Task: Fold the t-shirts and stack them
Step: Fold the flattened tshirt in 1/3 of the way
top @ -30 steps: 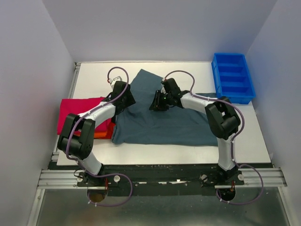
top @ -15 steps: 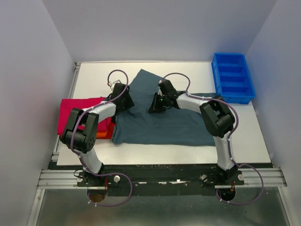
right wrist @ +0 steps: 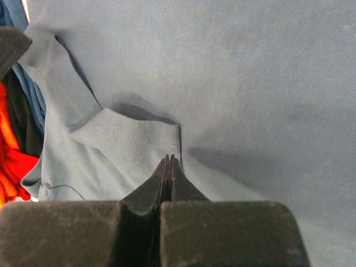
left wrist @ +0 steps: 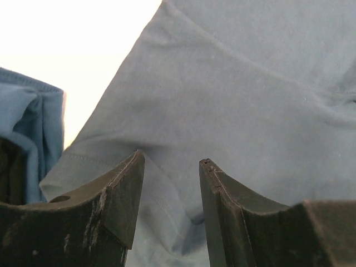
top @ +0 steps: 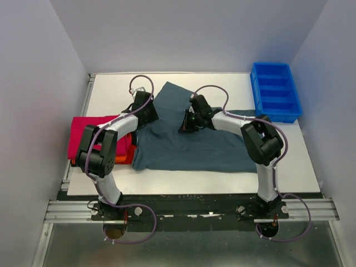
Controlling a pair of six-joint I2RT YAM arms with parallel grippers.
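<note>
The slate grey-blue t-shirt (top: 194, 147) lies spread across the middle of the table. My left gripper (top: 146, 113) is at its left edge, low over the cloth; in the left wrist view it (left wrist: 169, 164) is open, with a raised fold of the shirt (left wrist: 239, 94) between the jaws. My right gripper (top: 187, 123) is over the shirt's upper middle. In the right wrist view it (right wrist: 169, 158) is shut, tips touching the hem of a folded-in sleeve (right wrist: 133, 136); no cloth shows between the jaws. The crimson-pink t-shirt (top: 92, 130) lies at the left with the orange one (top: 123, 156) under it.
A bright blue compartment tray (top: 274, 92) stands at the back right corner. White walls close in the table on three sides. The orange cloth also shows at the left edge of the right wrist view (right wrist: 8, 161).
My left gripper has moved a little toward the back along the shirt's left edge. My right gripper shifted slightly left, then back, staying over the same sleeve.
</note>
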